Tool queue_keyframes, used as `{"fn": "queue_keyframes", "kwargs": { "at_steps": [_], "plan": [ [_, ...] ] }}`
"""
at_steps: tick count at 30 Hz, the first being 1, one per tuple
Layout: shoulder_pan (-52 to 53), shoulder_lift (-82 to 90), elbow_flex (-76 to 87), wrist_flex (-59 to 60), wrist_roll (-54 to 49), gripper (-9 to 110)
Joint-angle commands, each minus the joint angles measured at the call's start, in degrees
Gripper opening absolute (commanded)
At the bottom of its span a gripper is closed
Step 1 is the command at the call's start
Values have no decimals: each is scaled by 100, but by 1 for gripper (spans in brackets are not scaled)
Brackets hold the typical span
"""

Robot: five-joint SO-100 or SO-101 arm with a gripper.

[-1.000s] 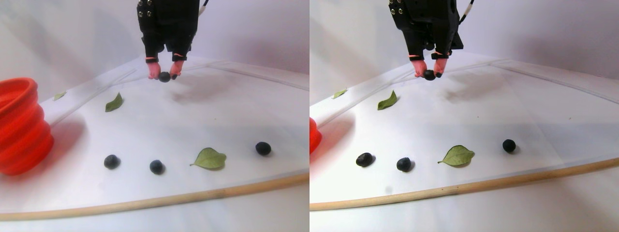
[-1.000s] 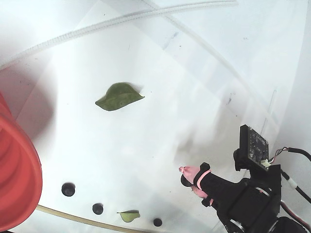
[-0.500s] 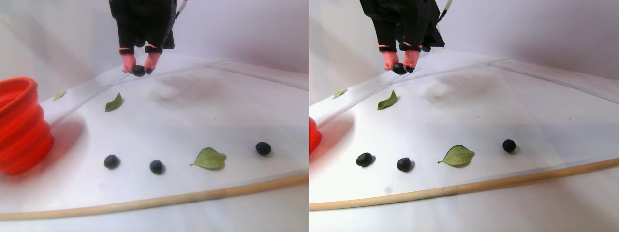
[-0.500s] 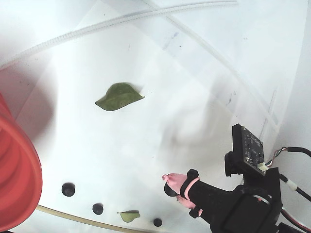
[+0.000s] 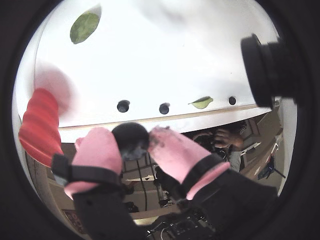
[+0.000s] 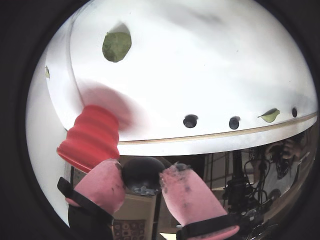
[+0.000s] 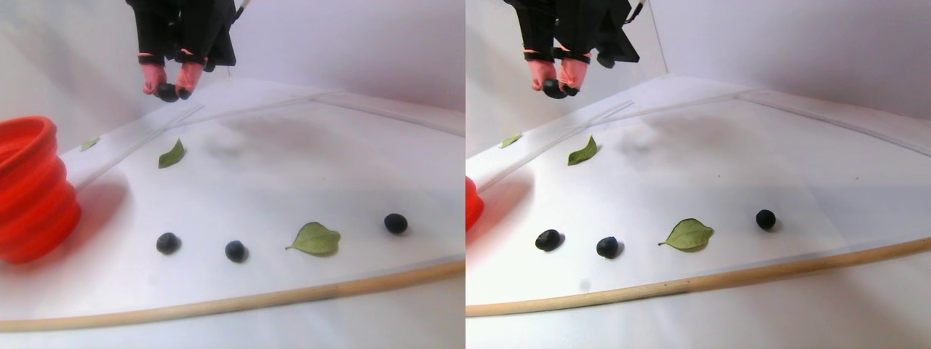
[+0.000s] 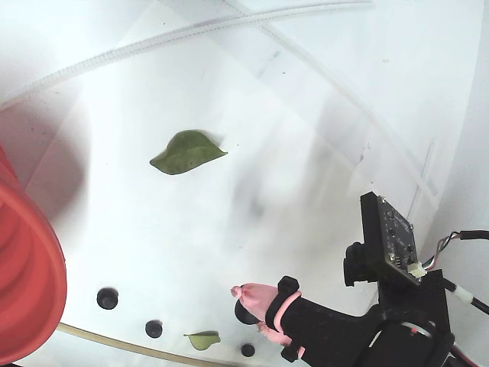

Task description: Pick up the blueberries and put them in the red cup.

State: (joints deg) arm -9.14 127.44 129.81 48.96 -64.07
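My pincer [image 7: 169, 91] has risen and swung toward the bench's left edge since a second ago, its soft pink fingertips [image 6: 102, 184] clamped on one matte, near-black blueberry [image 6: 143, 174] — so I judge carriage is underway. The ridged red cup [image 7: 33, 190] waits at that edge; three round blueberries [image 7: 168, 243] lie along the wooden front edge.

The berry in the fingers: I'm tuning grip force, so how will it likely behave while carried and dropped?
The berry looks round and smooth, held only at its sides between the padded pink fingers, so it could slip if the grip loosens. It is probably soft and could bruise under hard squeezing. Being round, it would likely roll if it missed the cup.
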Motion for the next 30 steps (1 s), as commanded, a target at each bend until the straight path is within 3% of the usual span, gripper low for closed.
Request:
{"fn": "queue_keyframes", "kwargs": {
  "at_steps": [1,30],
  "plan": [
    [-387,589,-53,105,220,14],
    [-2004,993,264,396,1608,14]
  ]
}}
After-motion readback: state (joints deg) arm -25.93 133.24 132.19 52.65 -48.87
